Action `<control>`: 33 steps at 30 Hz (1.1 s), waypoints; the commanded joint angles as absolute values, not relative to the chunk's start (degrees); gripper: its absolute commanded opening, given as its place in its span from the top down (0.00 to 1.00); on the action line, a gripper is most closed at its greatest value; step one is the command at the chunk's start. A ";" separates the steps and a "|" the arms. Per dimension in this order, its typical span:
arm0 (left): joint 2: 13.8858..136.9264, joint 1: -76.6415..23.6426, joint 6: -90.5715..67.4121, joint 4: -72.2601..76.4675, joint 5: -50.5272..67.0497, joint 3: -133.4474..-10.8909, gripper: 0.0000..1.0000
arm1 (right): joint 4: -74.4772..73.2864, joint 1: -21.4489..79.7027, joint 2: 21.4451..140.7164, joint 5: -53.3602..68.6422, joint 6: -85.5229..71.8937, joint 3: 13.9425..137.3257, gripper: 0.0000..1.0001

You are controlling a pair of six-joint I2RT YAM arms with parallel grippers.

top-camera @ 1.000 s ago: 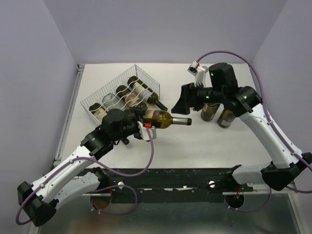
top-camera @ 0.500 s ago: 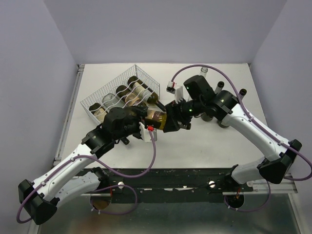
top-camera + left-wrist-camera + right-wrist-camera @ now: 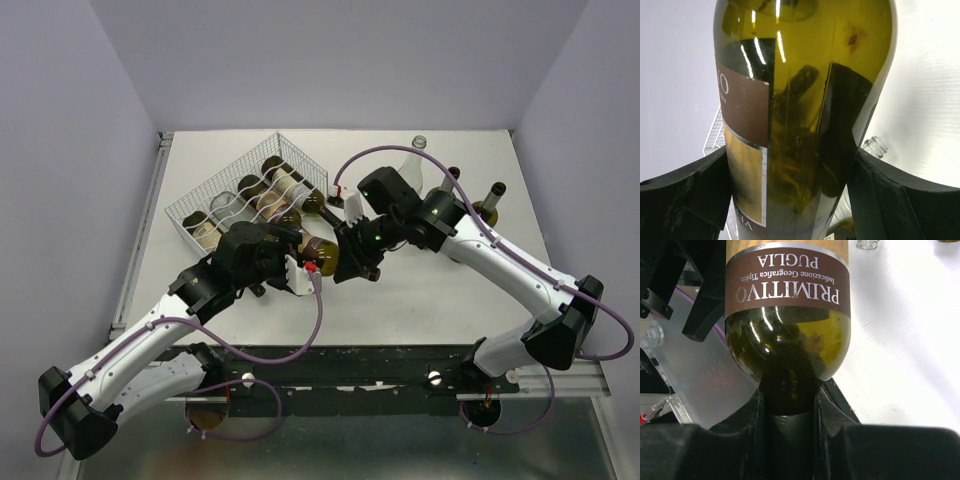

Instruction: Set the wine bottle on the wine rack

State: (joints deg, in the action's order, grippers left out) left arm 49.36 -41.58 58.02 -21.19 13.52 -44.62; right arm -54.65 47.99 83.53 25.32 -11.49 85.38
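Observation:
A green wine bottle with a brown and gold label lies level well above the table, right in front of the wine rack. My left gripper is shut on its wide body, with a finger pressed to each side. My right gripper is shut on the neck just below the shoulder, one finger on either side. The white wire rack holds several bottles lying in its grooves.
A clear bottle and two dark bottles stand at the back right, behind my right arm. The rack's near corner is close to the left of the held bottle. The right arm's purple cable loops over the arm, to the right of the rack.
My right arm swung left from the standing bottles to the held bottle, and its jaws closed on the neck. The left arm with the bottle has hardly moved.

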 commanded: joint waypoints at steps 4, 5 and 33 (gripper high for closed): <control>47.46 -41.66 53.88 -8.53 10.55 -47.55 1.00 | -55.81 48.87 86.13 19.26 -13.36 85.43 0.99; 47.29 -41.57 53.70 -8.09 10.11 -47.11 0.95 | -55.72 48.95 86.22 18.55 -13.45 85.69 0.99; 30.33 -41.57 34.12 -2.73 1.33 -48.16 0.01 | -36.76 49.48 84.54 11.33 -20.48 91.41 0.99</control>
State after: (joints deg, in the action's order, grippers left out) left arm 34.65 -41.60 45.08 -8.03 6.57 -42.96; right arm -49.71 49.01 84.36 8.97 -19.79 89.60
